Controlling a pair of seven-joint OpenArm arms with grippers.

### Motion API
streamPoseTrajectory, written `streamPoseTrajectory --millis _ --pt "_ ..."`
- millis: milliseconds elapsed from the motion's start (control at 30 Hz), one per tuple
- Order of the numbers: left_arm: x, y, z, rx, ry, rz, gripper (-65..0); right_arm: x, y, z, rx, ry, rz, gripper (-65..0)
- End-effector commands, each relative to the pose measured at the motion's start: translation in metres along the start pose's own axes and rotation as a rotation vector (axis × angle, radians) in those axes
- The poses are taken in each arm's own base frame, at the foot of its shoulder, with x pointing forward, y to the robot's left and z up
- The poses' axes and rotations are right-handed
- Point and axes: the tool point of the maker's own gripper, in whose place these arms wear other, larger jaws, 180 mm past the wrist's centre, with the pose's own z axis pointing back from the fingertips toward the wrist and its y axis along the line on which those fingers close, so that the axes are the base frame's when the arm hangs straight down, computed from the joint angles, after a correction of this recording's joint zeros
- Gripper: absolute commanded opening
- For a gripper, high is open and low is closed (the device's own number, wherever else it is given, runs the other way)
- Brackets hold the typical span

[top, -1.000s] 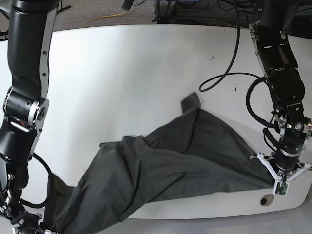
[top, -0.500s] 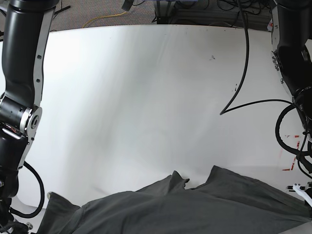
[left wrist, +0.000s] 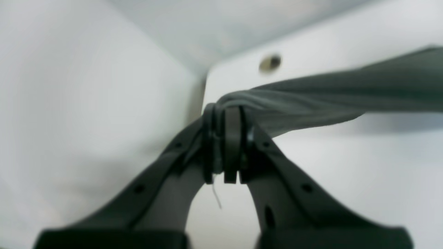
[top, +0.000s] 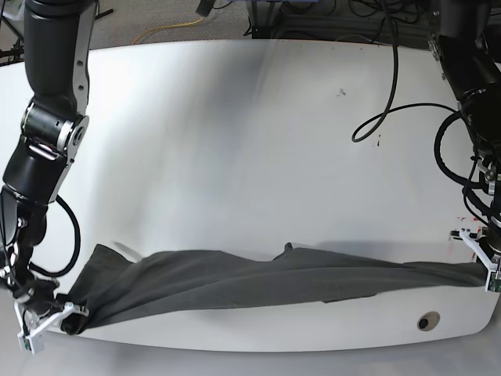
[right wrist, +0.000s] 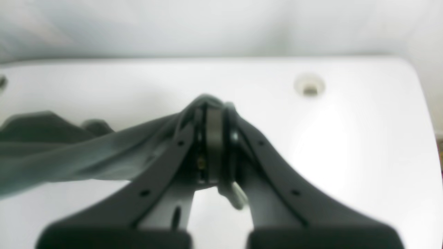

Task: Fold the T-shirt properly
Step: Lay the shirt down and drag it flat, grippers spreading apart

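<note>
The dark grey T-shirt (top: 258,283) hangs stretched in a long band just above the front of the white table (top: 235,141), held at both ends. My left gripper (top: 487,270), at the base view's right edge, is shut on one bunched end of the T-shirt (left wrist: 311,97); its jaws (left wrist: 226,145) pinch the fabric near the table corner. My right gripper (top: 59,313), at the base view's lower left, is shut on the other end of the T-shirt (right wrist: 86,155), with cloth wrapped over its closed tips (right wrist: 213,138).
A round hole (top: 427,321) sits in the table near the front right corner, also seen as a hole (left wrist: 270,63) in the left wrist view. Black cables (top: 391,102) loop beside the left arm. Red marks (top: 462,235) lie by the right edge.
The shirt, held between both grippers, went from slack to a taut band. Both arms have moved apart toward the front corners, and the cloth now lies straighter than half a second ago.
</note>
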Motion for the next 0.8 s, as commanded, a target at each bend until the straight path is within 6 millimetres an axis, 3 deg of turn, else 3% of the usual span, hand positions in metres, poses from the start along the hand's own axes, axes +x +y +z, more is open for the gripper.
streamPoseTrajectory --millis 0,333,767 --pt "0.004 0.006 0.005 0.020 -0.044 -0.010 -65.0 0.024 -0.006 0.018 -0.017 -0.104 0.018 -65.0" --pt "-0.082 -0.022 0.022 -0.050 0.090 -0.042 -65.0 -0.080 0.009 0.035 0.059 -0.009 -0.054 -65.0" --pt "-0.175 -0.031 0.068 -0.133 0.302 -0.070 -65.0 -0.170 0.025 0.080 0.126 0.080 -0.128 -65.0"
